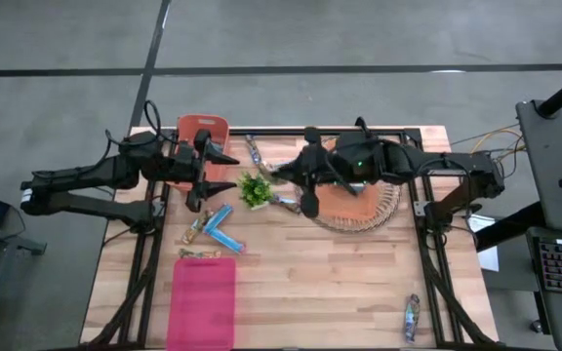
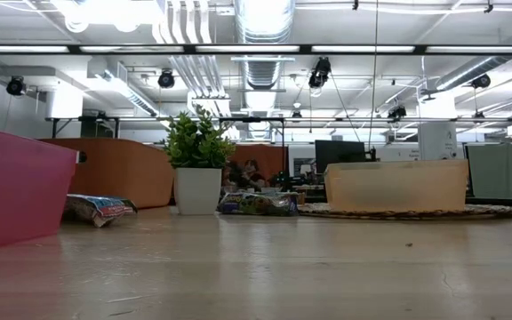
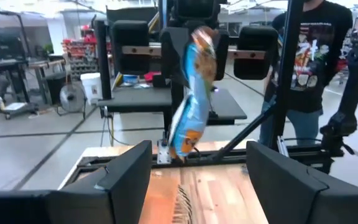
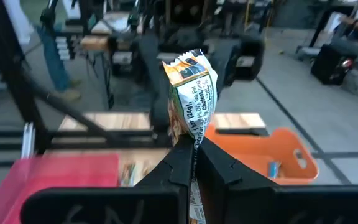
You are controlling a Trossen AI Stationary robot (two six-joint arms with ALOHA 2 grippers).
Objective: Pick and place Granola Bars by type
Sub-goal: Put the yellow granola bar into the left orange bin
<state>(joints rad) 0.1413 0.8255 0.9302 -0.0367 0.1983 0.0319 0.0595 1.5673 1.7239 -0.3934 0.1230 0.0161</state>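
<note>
My right gripper [image 4: 194, 149] is shut on a granola bar [image 4: 191, 93] with a silver, orange and green wrapper, held in the air above the table's middle [image 1: 286, 175], next to the small green plant [image 1: 255, 190]. The left wrist view shows the same bar [image 3: 191, 93] as blue and brown, upright in front of my left gripper. My left gripper [image 3: 197, 186] is open and faces it from the table's left [image 1: 213, 174]. Other bars lie flat on the table [image 1: 220, 229], [image 1: 254, 149], [image 1: 413, 317]. One blue bar [image 4: 275, 168] lies in the orange bin [image 4: 272, 155]. My right gripper pinches the bar between its two fingers about its middle [image 4: 194, 134]. The fingers come level from the table's right and lie across the bar. The bar is lifted clear and nearly upright, its crimped upper end [image 4: 182, 62] above the fingers and its lower end [image 4: 194, 208] below them.
An orange bin [image 1: 203, 132] stands at the far left and a pink bin [image 1: 203, 302] at the near left. A tan container [image 2: 396, 185] sits on a woven mat [image 1: 379, 210] under my right arm. A person [image 3: 306, 56] stands beyond the table.
</note>
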